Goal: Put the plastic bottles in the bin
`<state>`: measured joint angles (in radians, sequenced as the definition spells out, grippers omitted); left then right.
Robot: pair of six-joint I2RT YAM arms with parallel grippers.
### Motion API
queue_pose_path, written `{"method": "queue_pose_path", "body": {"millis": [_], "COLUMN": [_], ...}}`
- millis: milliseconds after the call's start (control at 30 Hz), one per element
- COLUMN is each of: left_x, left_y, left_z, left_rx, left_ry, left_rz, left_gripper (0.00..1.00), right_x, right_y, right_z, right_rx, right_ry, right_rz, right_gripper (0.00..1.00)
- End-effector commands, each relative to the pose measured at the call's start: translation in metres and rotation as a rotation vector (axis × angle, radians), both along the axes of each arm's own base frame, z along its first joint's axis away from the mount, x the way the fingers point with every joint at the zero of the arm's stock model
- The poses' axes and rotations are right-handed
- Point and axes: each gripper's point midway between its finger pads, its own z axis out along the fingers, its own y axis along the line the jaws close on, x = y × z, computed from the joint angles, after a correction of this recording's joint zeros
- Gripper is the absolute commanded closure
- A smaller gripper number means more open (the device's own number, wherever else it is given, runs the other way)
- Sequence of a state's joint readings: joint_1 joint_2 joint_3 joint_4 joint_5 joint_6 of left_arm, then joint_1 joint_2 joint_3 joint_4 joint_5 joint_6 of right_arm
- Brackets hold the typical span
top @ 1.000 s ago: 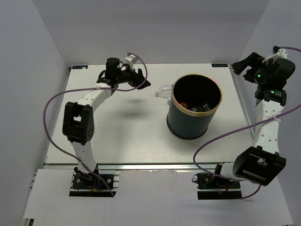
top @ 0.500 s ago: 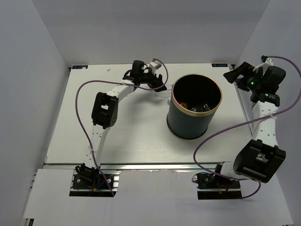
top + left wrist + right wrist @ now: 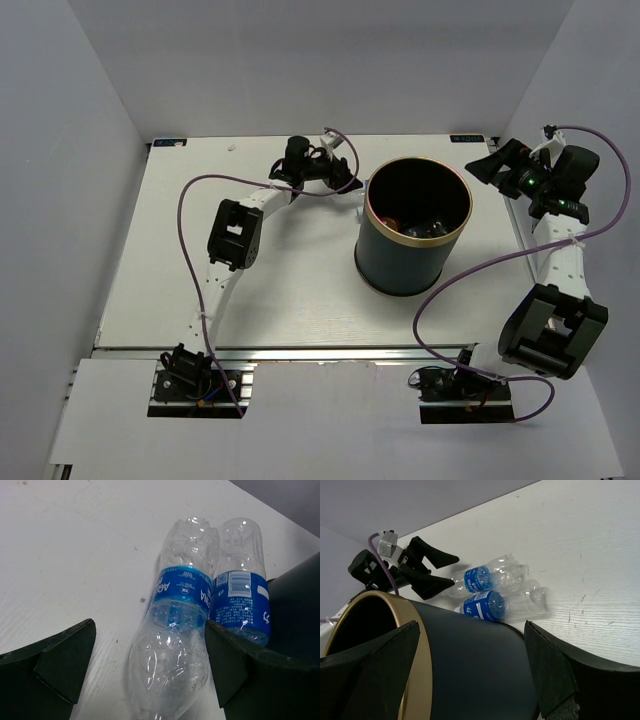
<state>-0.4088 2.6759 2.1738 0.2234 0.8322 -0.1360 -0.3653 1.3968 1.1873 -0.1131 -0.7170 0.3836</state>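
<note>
White table with the black bin upright right of centre, gold rim on top. Left gripper is reached over to the bin's far-left side, fingers spread wide, holding nothing. Right gripper is raised off the bin's far-right side, also wide apart and holding nothing. Two clear blue-label bottles lie flat on the table side by side behind the bin. The crumpled bottle shows between the left fingers in the wrist view. The second bottle is touching it and sits just beside the bin wall. Inside the bin are a small orange item and a dark shiny item, too small to identify.
</note>
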Motion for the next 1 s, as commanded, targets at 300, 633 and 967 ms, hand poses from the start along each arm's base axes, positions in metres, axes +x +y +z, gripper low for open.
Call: {"method": "queue_pose_path", "body": {"millis": [300,633,967], "left_x": [-0.03,-0.015,-0.011], "left_y": [-0.013,0.006,0.016], "left_z": [0.0,-0.001,0.08], "left_rx": [-0.007,0.068,-0.086], "left_ry": [0.008,-0.012,-0.072], "left_rz": [-0.121,0.054,0.13], "left_gripper": [0.02,0.2,0.63], "right_x": [0.0,0.0,-0.007], "right_y": [0.0,-0.002,0.001], "right_z": [-0.001,-0.008,-0.014], "right_rx": [-0.004,0.004,0.037], "right_ry": [-0.02,-0.007,0.023], "right_rz": [0.008,-0.006,-0.027], "right_gripper": [0.11,0.11,0.11]}}
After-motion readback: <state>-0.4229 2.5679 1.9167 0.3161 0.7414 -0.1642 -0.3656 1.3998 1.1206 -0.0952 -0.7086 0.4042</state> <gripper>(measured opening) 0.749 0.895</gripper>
